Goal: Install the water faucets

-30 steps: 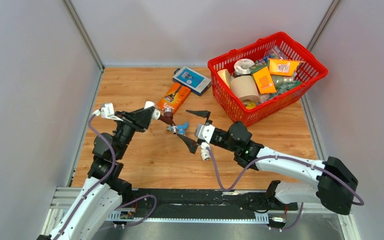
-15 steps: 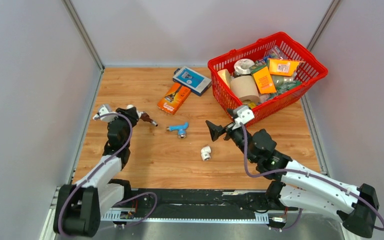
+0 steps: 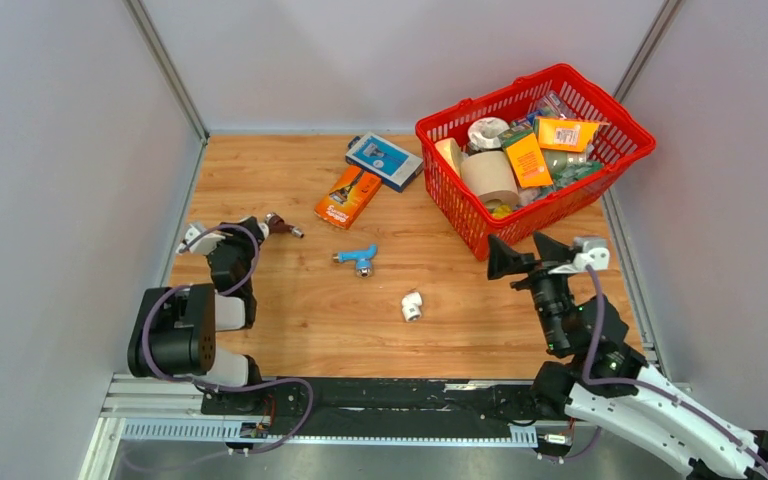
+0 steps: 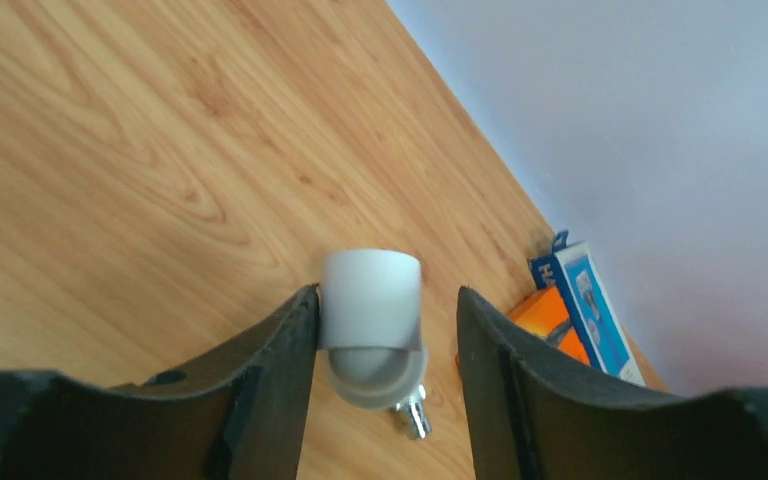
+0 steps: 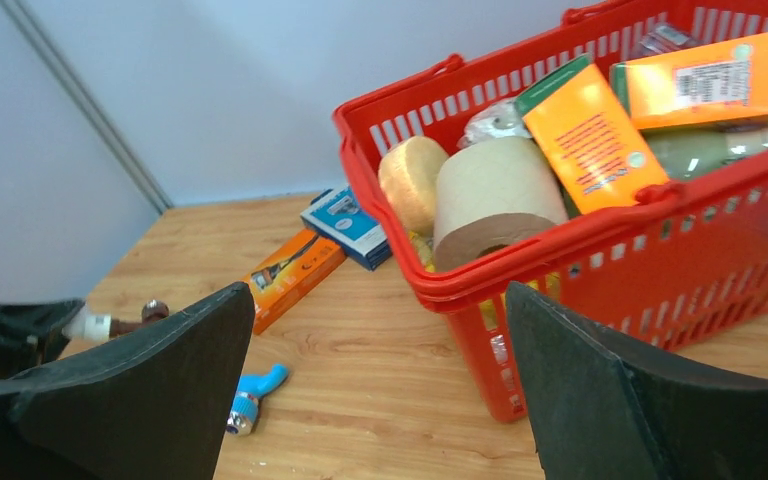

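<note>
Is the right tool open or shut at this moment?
Open. In the right wrist view the right tool has its two dark fingers far apart, with the table and the red basket showing between them.

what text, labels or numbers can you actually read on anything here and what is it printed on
No text can be read in any view.
Orange box on the table: print too small.
Blue box beside it: print too small.
Orange packet in the red basket: rows of print, blurred.
Second orange packet: white barcode label, digits unreadable.
Blue faucet, white elbow fitting: no marking visible.
</note>
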